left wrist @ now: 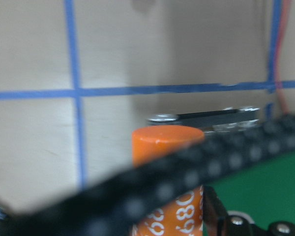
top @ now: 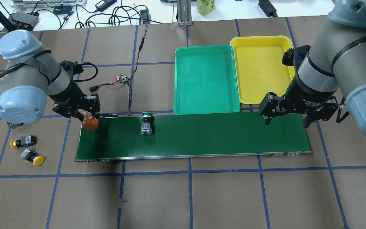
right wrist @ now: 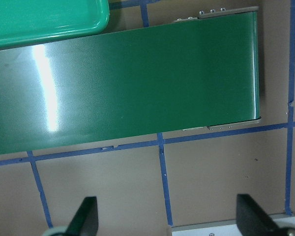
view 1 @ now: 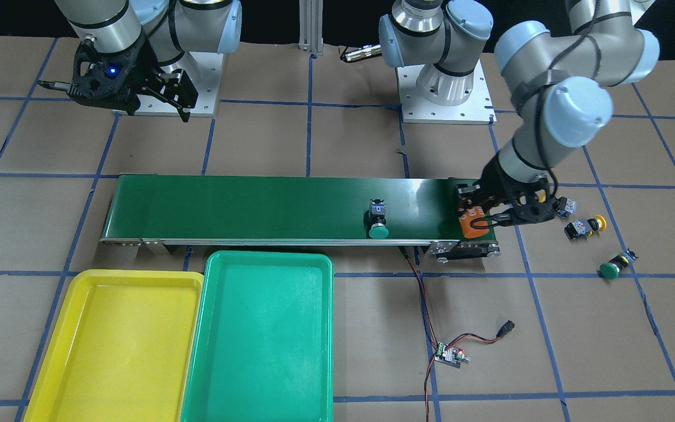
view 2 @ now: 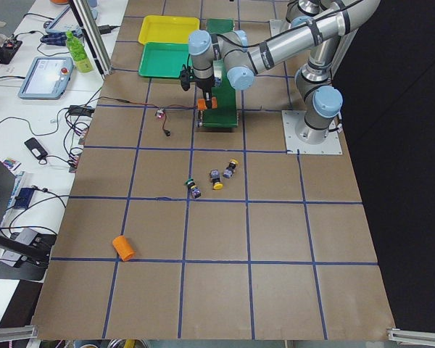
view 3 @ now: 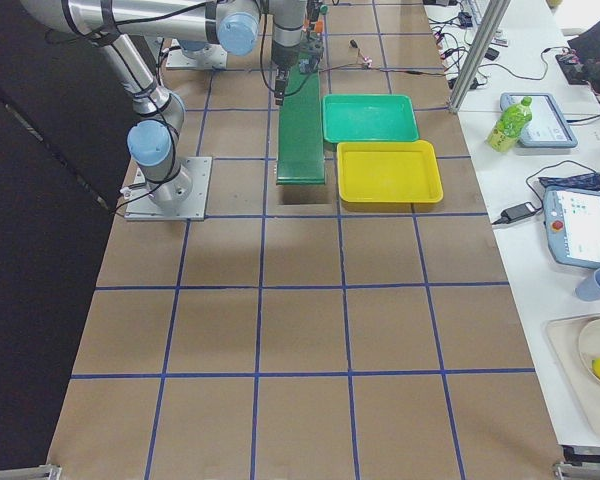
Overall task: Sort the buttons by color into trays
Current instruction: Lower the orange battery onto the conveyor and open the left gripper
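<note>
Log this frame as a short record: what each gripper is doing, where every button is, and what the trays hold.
left gripper: shut on the orange cylinder marked 4680, at one end of the conveyor belt
right gripper: open, holding nothing, toward the belt's other end
on belt: one green button, nearer the left gripper
on table: two yellow buttons and a second green button
trays: green tray beside yellow tray, no button in either

Silver arms, pale-blue joint caps
</note>
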You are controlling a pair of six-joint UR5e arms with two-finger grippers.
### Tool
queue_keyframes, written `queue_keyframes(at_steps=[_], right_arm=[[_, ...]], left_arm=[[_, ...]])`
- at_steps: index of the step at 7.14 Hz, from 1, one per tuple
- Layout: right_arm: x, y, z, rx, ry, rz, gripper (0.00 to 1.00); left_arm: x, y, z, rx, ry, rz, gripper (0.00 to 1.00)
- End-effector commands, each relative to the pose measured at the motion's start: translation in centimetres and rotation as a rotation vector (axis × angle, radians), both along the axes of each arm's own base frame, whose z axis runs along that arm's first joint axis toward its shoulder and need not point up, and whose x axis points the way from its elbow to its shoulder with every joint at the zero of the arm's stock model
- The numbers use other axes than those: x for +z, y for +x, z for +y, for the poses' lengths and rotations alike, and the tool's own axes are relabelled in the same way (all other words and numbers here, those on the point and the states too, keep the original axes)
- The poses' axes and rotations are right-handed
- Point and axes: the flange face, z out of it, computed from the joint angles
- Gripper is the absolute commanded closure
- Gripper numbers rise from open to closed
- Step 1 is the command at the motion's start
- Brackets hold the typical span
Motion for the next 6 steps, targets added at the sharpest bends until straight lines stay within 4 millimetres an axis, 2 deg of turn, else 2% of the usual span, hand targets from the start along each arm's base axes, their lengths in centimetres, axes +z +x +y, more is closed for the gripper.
queue_keyframes(at_steps=[1, 2, 4, 5, 6], right_arm=[[0.0, -0.1, 0.0, 0.007, -0.001, 0.008, 0.00], [0.0, 0.0, 0.0, -0.003, -0.004, 0.004, 0.00], [0.0, 0.0, 0.0, -0.005, -0.004, 0.000, 0.00], [0.0, 0.0, -0.1, 0.001, -0.007, 0.001, 0.00], [-0.1, -0.1, -0.1, 0.002, -0.004, 0.005, 0.00]], left_arm=[[-1.1, -2.1, 1.0, -0.040, 0.009, 0.006, 1.00], [-0.3, -2.0, 0.6, -0.298, -0.056, 0.014, 1.00], [-0.4, -2.5, 1.3, -0.683, -0.083, 0.046, 1.00], [-0.4, -2.8, 2.2, -0.874, -0.087, 0.065, 1.00], [-2.1, -3.2, 4.1, -1.067, -0.066, 0.103, 1.00]])
